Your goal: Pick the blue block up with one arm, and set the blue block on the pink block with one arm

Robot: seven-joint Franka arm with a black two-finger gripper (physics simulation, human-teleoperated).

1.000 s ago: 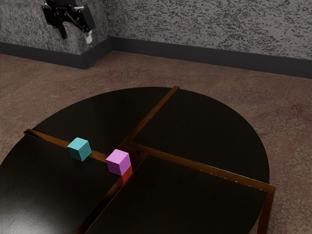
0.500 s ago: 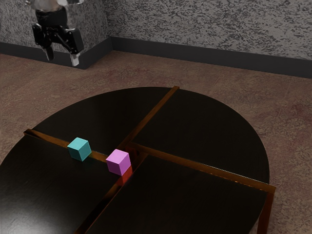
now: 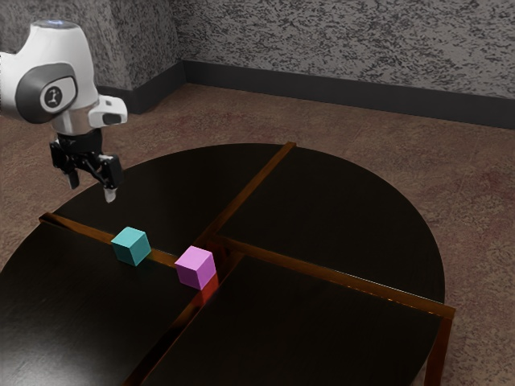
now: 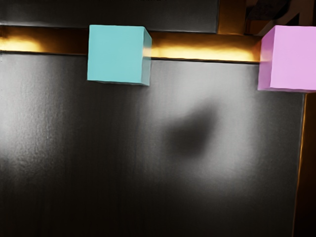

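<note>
Squarely on one face, even-sided blue block [image 3: 130,245] [image 4: 118,53] near pink block [image 3: 195,267] [image 4: 289,58] on counter [image 3: 322,217], sides parallel to it, end effector [image 3: 92,190] open, empty, well apart above.

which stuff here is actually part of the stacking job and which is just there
Part of the job:
- blue block, to be picked up
- pink block, the stacking target
- gripper, open, above the table, holding nothing

Just there:
- round dark table
- wooden cross strips set in its top
- brown floor
- grey wall
</note>
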